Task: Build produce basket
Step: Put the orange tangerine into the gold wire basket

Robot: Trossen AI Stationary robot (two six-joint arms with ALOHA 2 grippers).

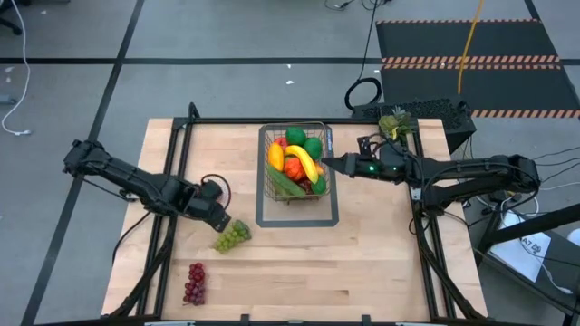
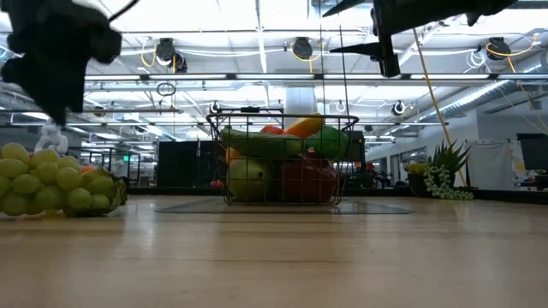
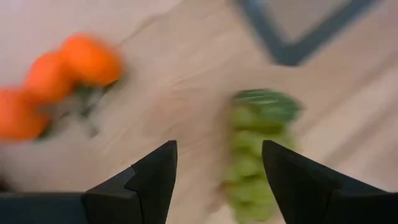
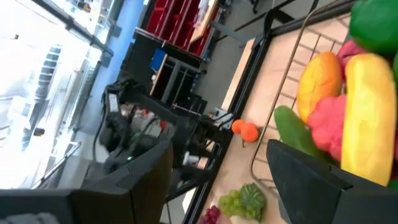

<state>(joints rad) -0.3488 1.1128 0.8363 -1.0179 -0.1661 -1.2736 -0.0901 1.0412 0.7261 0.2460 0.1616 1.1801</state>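
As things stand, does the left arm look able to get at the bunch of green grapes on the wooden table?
Probably yes. The left gripper is open just beside the bunch of green grapes, which lies in the open on the wooden table, with nothing between them.

A grey floor (image 1: 181, 36) crossed by dark lines surrounds the pale wooden desk (image 1: 299, 263) in the high view. At the upper right of that frame lies a black mat (image 1: 471, 41) edged with orange-and-white striped bands, with a yellow cable (image 1: 468, 45) running across it. A white cable (image 1: 20, 81) curls at the upper left. In the low view, round ceiling lamps (image 2: 301, 48) hang among beams across the top, and a potted green plant (image 2: 445, 171) stands at the right edge.
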